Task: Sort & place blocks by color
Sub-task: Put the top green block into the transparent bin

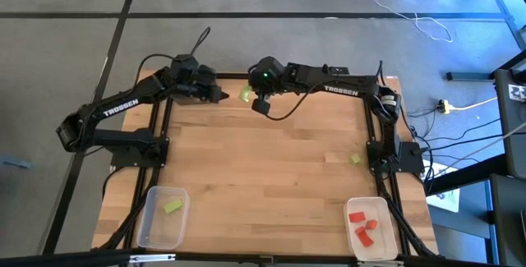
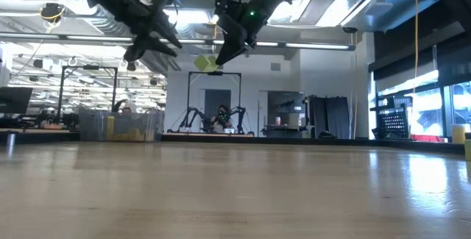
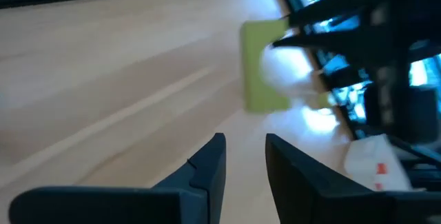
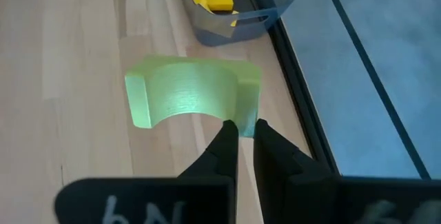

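Note:
A light green arch-shaped block (image 4: 182,96) hangs in the air near the table's far edge, with my right gripper (image 4: 246,131) shut on it; the high view also shows the block (image 1: 245,94). My left gripper (image 1: 222,96) hovers just left of it, pointing at it. Its fingers are a little open with nothing between them, and in the left wrist view the block (image 3: 265,65) lies beyond my left gripper (image 3: 244,148). Another green block (image 1: 355,158) lies flat on the table at the right. My right gripper pinches one end of the arch (image 4: 245,117) between its two fingertips. The fingers slant down from the table's right side. The rest of the block sticks out beyond the fingertips, and the low view shows the block (image 2: 206,63) lifted well clear of the table.
A clear bin (image 1: 149,232) at the near left holds a green block (image 1: 171,207). A bin (image 1: 386,246) at the near right holds red blocks (image 1: 362,224). A grey bin (image 4: 269,14) with yellow blocks (image 4: 219,1) stands beyond the held block at the table's far edge.

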